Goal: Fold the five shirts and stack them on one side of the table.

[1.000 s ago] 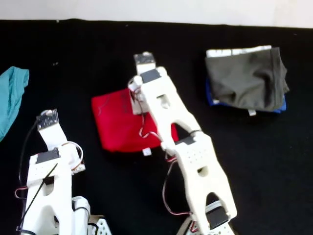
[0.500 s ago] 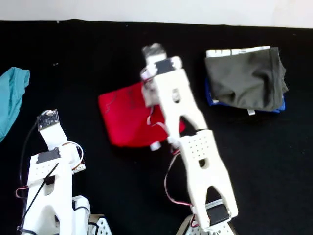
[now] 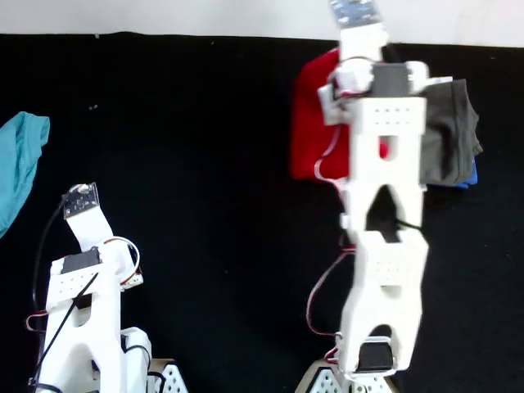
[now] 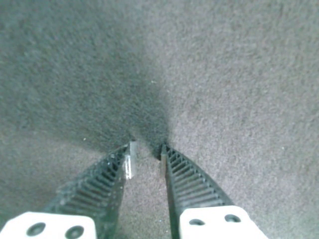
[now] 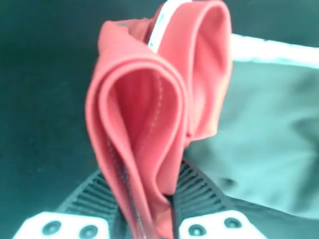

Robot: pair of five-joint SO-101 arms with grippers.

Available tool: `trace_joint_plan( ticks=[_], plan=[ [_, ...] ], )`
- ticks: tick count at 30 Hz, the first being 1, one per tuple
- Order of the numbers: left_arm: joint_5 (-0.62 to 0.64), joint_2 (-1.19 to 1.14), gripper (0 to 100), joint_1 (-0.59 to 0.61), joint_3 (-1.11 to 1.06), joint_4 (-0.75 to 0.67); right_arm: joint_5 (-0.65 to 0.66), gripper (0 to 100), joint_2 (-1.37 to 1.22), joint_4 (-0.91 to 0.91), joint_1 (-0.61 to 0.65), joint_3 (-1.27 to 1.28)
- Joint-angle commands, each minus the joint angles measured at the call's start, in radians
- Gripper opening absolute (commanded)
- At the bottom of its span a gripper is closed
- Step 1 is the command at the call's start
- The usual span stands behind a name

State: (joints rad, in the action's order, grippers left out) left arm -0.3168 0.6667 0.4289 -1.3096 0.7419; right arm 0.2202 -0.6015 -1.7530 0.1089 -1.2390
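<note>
My right gripper [image 5: 147,206] is shut on the folded red shirt [image 5: 154,114], which hangs lifted off the table. From above, the red shirt [image 3: 315,123] hangs at the far side of the table, just left of the stack with the dark grey shirt [image 3: 449,131] on a blue shirt [image 3: 467,177]. A teal shirt [image 3: 18,164] lies crumpled at the left edge. My left gripper [image 4: 147,149] hovers low over bare black cloth, its fingers a small gap apart with nothing between them.
The table is covered by black cloth [image 3: 180,106]. A pale wall strip [image 3: 164,16] runs along the far edge. Both arm bases stand at the near edge.
My right arm has lifted the red shirt off the table's middle and carried it far and rightward, next to the grey stack. The left arm has stayed still.
</note>
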Motion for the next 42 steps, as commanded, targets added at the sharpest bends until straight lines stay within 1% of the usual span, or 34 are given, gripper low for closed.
trace_joint_plan(
  ticks=[1,4,7,11,13,16,18,24,28,31,33,38,39,42],
  plan=[
    [0.011,0.001,10,0.015,-0.002,-0.034,0.054,0.5,0.137,-0.005,-0.090,0.002],
    [0.011,0.001,10,0.015,-0.002,-0.034,0.072,0.5,0.177,-0.005,-0.143,0.008],
    [0.011,0.001,10,0.015,-0.002,-0.034,0.114,0.5,0.153,-0.004,-0.202,0.012],
    [0.012,0.001,10,0.015,-0.002,-0.034,0.164,0.5,0.019,0.068,-0.308,0.012],
    [0.012,0.001,10,0.015,-0.002,-0.034,0.198,0.5,-0.076,0.090,-0.340,0.012],
    [0.012,0.001,10,0.013,-0.002,-0.034,0.249,0.5,-0.203,0.128,-0.357,0.001],
    [0.012,0.001,10,0.013,-0.002,-0.034,0.256,0.5,-0.237,0.171,-0.364,0.001],
    [0.012,0.001,10,0.013,-0.002,-0.034,0.262,0.5,-0.239,0.302,-0.366,0.001],
    [0.012,0.001,10,0.013,-0.002,-0.034,0.325,0.5,-0.246,0.374,-0.367,0.005],
    [0.012,0.001,10,0.013,-0.002,-0.034,0.330,0.6,-0.248,0.446,-0.367,0.008],
    [0.012,0.001,10,0.013,-0.002,-0.034,0.330,3.6,-0.248,0.475,-0.366,0.010],
    [0.012,0.001,10,0.013,-0.004,-0.034,0.324,24.2,-0.248,0.409,-0.367,0.012],
    [0.012,0.001,10,0.013,-0.004,-0.034,0.324,25.6,-0.248,0.407,-0.369,0.010],
    [0.012,0.001,10,0.013,-0.004,-0.034,0.322,24.8,-0.236,0.410,-0.372,-0.004]
  ],
)
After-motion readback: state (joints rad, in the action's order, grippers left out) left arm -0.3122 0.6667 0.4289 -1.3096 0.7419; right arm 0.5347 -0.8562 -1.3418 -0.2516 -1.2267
